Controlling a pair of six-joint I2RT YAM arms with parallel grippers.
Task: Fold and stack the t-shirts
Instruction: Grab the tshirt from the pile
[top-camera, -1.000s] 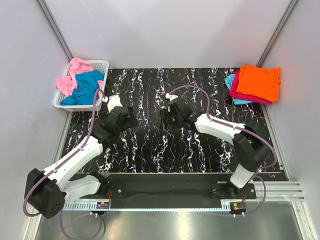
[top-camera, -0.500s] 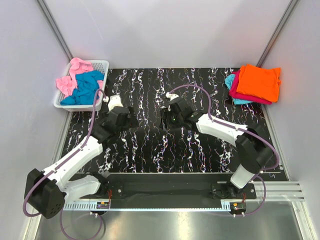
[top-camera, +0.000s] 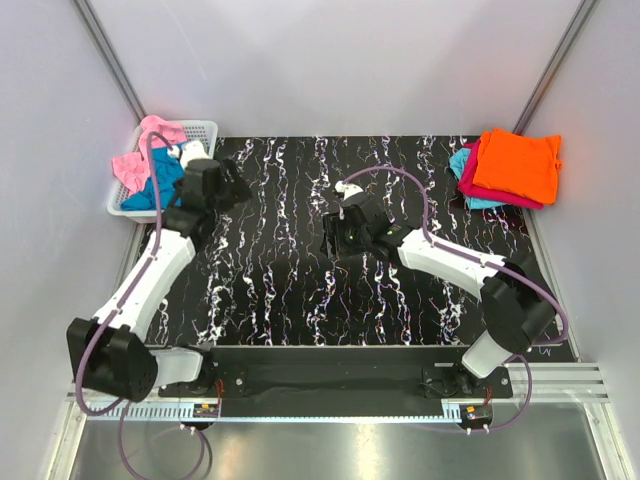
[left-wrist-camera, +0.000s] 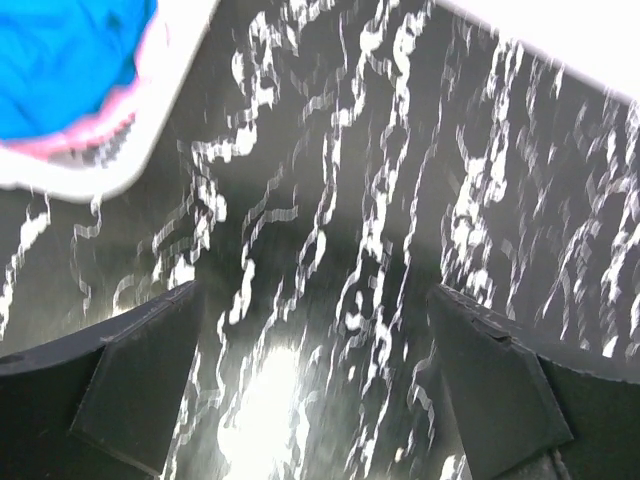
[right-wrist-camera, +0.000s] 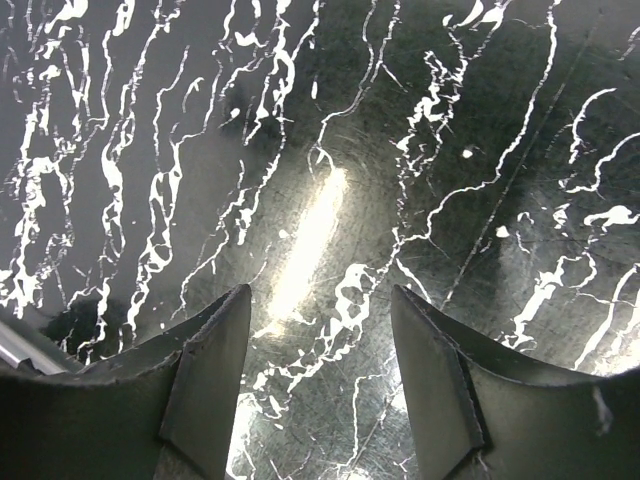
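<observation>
Left end effector (top-camera: 228, 185): fingers wide apart, nothing between them; it is above the desk (top-camera: 280, 290), just beside the white basket (top-camera: 200, 127).
Right end effector (top-camera: 340, 235): fingers apart, it holds nothing; it is over the middle of the desk.
Teal-blue t-shirt (top-camera: 160, 180): crumpled inside the basket at the far left corner, touching the pink t-shirt (top-camera: 135, 165).
Stack, far right: orange t-shirt (top-camera: 517, 163) on top, magenta t-shirt (top-camera: 480, 185) under it, light cyan t-shirt (top-camera: 460, 162) lowest.
Left wrist view: blurred.
</observation>
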